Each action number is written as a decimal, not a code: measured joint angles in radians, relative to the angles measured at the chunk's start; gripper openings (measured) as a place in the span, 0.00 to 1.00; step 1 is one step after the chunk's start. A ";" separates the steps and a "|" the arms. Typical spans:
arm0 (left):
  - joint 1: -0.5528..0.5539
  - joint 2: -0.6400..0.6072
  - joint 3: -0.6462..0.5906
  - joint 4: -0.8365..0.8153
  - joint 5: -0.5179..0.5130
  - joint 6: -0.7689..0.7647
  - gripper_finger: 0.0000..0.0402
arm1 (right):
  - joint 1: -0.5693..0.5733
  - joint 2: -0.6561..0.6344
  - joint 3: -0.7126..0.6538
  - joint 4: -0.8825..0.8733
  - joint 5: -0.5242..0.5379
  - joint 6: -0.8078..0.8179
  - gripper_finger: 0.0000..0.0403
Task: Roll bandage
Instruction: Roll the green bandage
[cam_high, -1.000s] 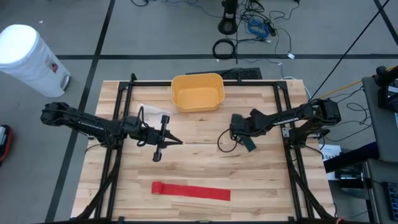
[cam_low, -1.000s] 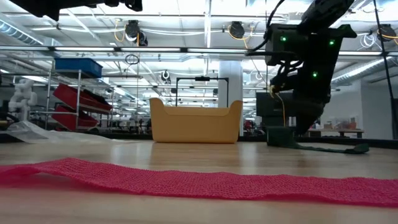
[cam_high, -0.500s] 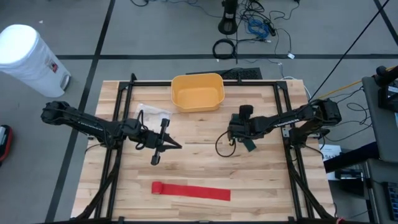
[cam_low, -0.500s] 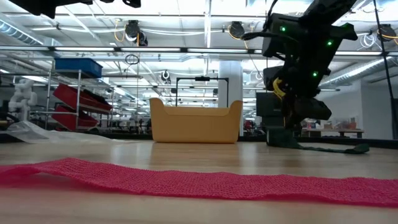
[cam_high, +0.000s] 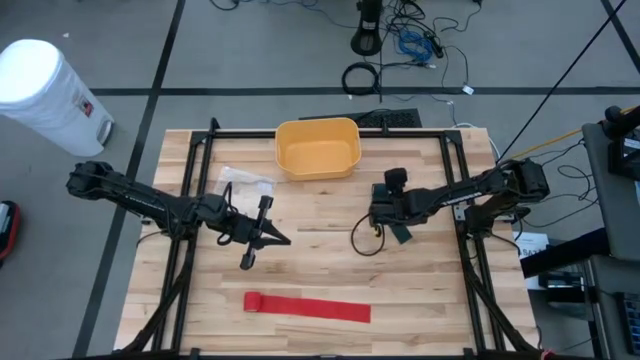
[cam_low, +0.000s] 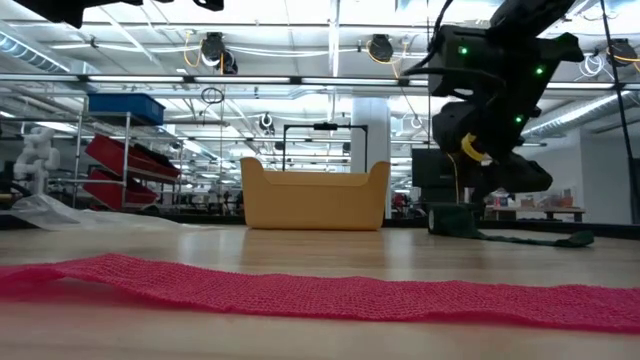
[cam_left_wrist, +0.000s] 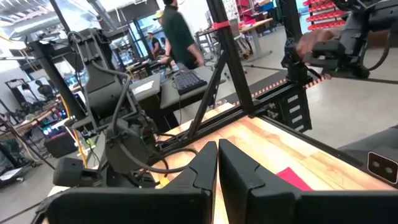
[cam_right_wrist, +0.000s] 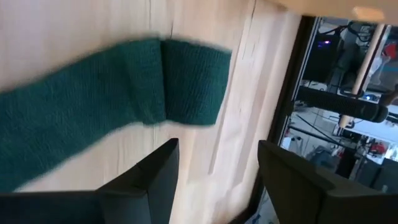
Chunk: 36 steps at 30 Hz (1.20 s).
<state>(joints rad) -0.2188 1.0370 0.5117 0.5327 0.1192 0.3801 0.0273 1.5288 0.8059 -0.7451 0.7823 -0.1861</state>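
Green bandage (cam_right_wrist: 118, 93) flat on wood table (cam_high: 320, 270); right fingers (cam_right_wrist: 155, 180) apart, left fingers (cam_left_wrist: 205, 174) together.

Layout on the wooden surface (cam_high: 320, 270)

Yellow plastic bin (cam_high: 317, 148) sits far-centre; clear plastic bag (cam_high: 245, 179) lies left of it; green knitted bandage (cam_high: 400, 232) lies right of centre; red knitted bandage strip (cam_high: 308, 306) lies flat near the front edge.

Matt knitted cloth green bandage (cam_right_wrist: 124, 93) and red bandage (cam_high: 307, 307) lie on smooth pale wood table (cam_high: 320, 270).
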 joint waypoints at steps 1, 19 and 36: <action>0.000 0.000 0.000 0.000 0.000 0.000 0.06 | 0.000 0.000 0.000 -0.008 0.000 -0.006 0.51; 0.000 -0.090 0.000 0.008 0.000 0.050 0.06 | -0.074 0.004 -0.089 0.139 0.003 -0.123 0.51; 0.000 -0.092 0.000 0.001 0.000 0.074 0.06 | -0.092 0.004 -0.135 0.470 -0.056 -0.284 0.51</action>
<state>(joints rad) -0.2184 0.9447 0.5114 0.5339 0.1192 0.4541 -0.0643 1.5330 0.6712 -0.2752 0.7260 -0.4706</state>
